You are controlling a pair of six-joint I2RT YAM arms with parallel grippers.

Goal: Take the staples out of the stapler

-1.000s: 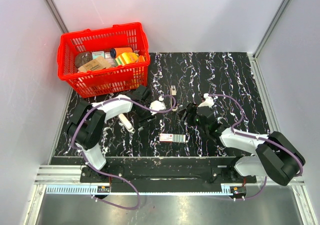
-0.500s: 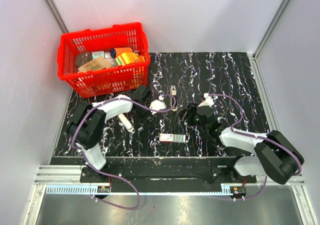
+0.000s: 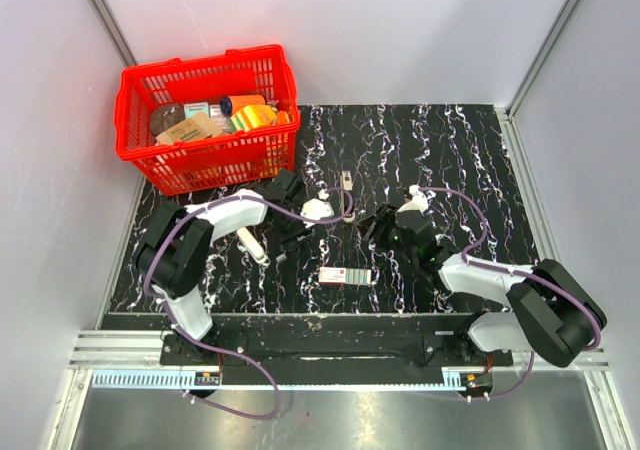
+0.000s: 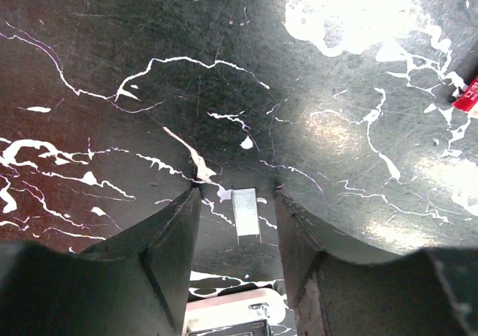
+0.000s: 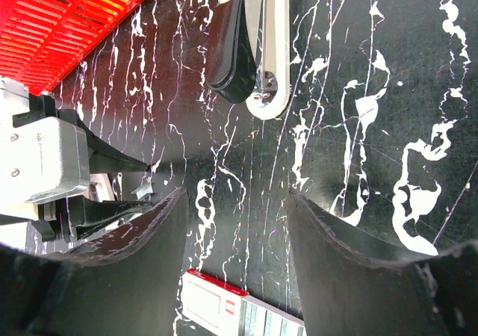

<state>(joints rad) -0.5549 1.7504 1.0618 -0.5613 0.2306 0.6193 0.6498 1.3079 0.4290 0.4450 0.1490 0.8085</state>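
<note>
Down on the black marbled table [image 3: 480,150], my L gripper [image 4: 235,194] stands open. Its fingers [image 4: 164,261] sit either side of a short strip of staples [image 4: 245,215], which lies flat on the surface w/ a gap to each finger. My R gripper [image 5: 237,198] is open too, w/ only bare tabletop between its fingers. The stapler [image 5: 254,45] lies on the table ahead of the R gripper, well clear of the fingertips. Its dark body and pale silver strip lie side by side, joined at the end farthest from me; can't tell how far it is swung open. Seen from above, it sits toward the back of the table, between the two grippers and right of the red basket [image 3: 140,150]. The basket stands at the far L corner w/ packets inside. A red-and-white box [image 3: 346,276] lies nearer the arm bases, apart from both grippers. A white oblong piece [image 3: 252,245] lies beside the L arm.
</note>
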